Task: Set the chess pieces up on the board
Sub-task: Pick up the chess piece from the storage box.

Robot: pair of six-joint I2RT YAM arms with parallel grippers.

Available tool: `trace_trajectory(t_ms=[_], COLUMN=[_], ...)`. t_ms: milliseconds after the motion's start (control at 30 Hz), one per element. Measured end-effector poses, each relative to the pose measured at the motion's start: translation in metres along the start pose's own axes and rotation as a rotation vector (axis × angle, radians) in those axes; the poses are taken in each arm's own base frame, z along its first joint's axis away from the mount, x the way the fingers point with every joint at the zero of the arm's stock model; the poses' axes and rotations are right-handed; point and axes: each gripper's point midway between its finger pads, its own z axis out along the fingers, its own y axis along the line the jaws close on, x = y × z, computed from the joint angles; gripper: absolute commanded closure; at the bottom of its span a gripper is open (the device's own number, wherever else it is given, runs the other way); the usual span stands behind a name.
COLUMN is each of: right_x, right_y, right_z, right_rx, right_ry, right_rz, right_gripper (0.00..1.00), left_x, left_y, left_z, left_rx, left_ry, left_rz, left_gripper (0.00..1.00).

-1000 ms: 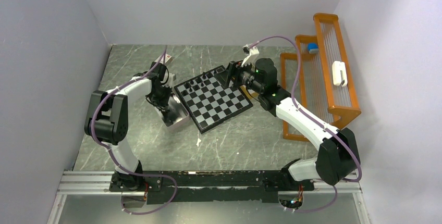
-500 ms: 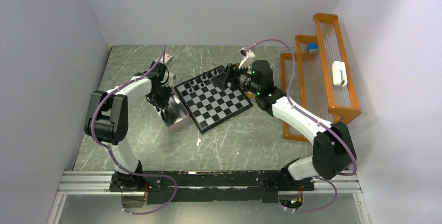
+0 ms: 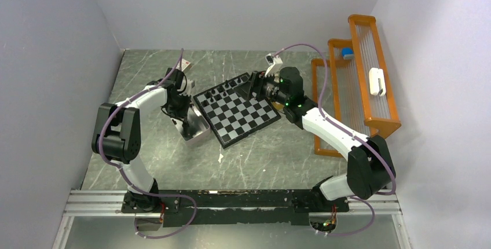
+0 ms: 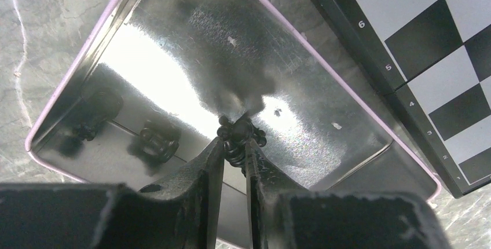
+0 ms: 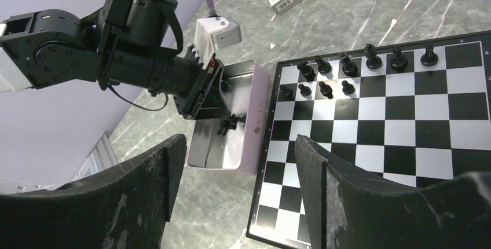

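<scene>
The left pincer (image 4: 234,145) hangs slightly open at a black chess piece (image 4: 238,135) over the tin (image 4: 191,40), with the board (image 4: 440,58) close by at upper right of frame; the right pincer (image 5: 238,150) hangs wide, empty.

Walls: plain and pale; back wall (image 3: 231,6), left wall (image 3: 46,58) and right wall (image 3: 440,58) close in the table.
Table (image 3: 260,156): grey-green marbled top with thin white veins.
Rack (image 3: 382,123): orange, in stepped tiers strung with thin wires, along the table's right side by the right wall.
On rack: a small blue thing (image 3: 347,52) at the far end, a white thing (image 3: 377,81) on the outer tier.
Rail (image 3: 92,202): silver metal, along the near edge.
Light: soft, even, from above; shadows faint.
</scene>
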Motion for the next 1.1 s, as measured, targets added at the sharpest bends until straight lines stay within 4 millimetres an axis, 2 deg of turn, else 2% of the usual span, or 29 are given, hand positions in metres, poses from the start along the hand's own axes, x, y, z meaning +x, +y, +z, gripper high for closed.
trace_trajectory(t_ms=[167,367,800,967,1100], right_x=[0.003,0.003,0.006,0.006,0.006], right_y=[-0.001,-0.001,-0.003,-0.003,-0.003], right_z=[0.000,0.000,-0.001,-0.001,-0.001], right_rx=[0.000,0.001,0.003,0.003,0.003], right_ry=[0.004,0.004,0.010,0.010,0.010], right_rz=[0.002,0.002,0.004,0.004,0.004], right_gripper=[0.28,0.28,0.28,0.28,0.28], left_x=[0.001,0.003,0.006,0.010,0.013], left_y=[0.000,0.003,0.005,0.005,0.004], left_z=[0.002,0.003,0.003,0.003,0.002], left_rx=[-0.001,-0.021,-0.064,-0.073,-0.073], left_ry=[0.008,0.016,0.023,0.031,0.031], left_rz=[-0.001,-0.020,-0.048,-0.057,-0.067], left_gripper=[0.77,0.71,0.67,0.74,0.73])
